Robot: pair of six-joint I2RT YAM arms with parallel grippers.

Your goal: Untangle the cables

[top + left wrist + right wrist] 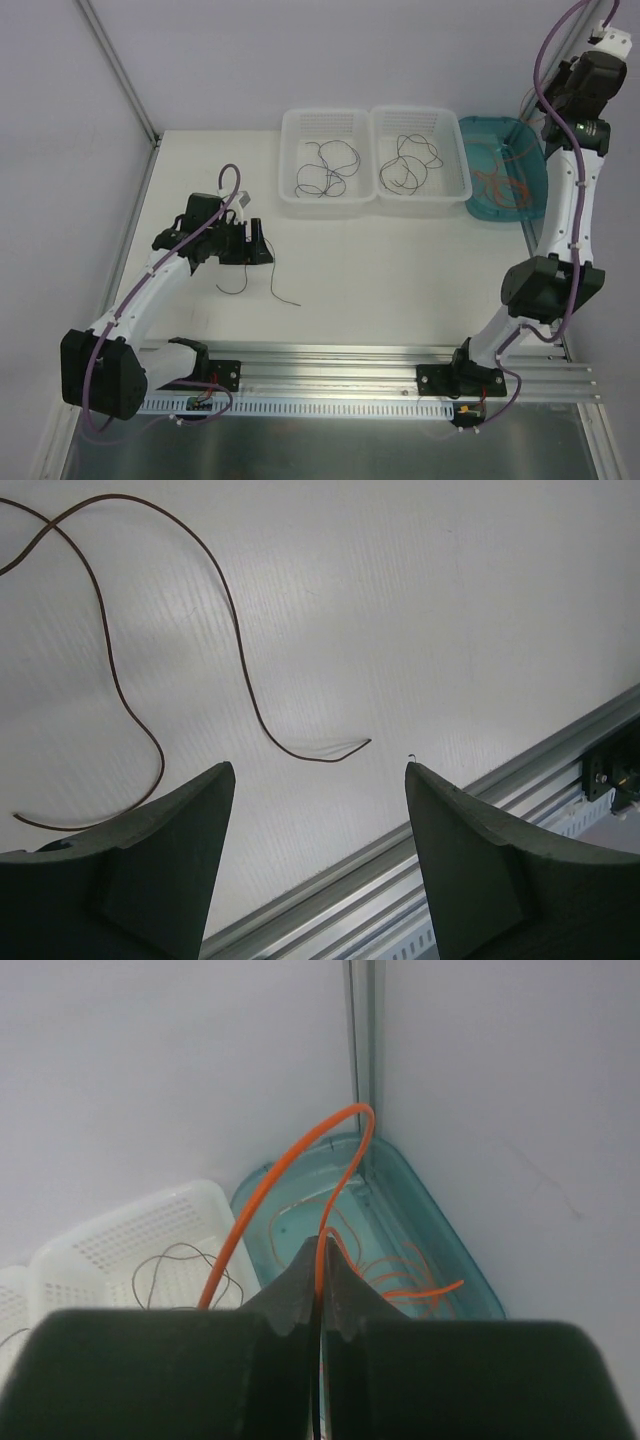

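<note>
A thin dark cable [276, 285] lies loose on the white table, just in front of my left gripper [252, 245]. In the left wrist view it curls in open loops [240, 650] ahead of the open, empty left gripper [318, 770]. My right gripper [321, 1245] is shut on an orange cable [300, 1155], which arcs up from the jaws, raised above the teal tray [440, 1230]. More orange cable [500, 180] lies in that tray [530, 150]. Dark cables lie in the left white basket [325, 170] and the right one [410, 165].
Two white perforated baskets, left [290, 150] and right [462, 150], stand side by side at the back, with the teal tray to their right against the wall. An aluminium rail [350, 360] runs along the table's near edge. Grey walls close the left, back and right.
</note>
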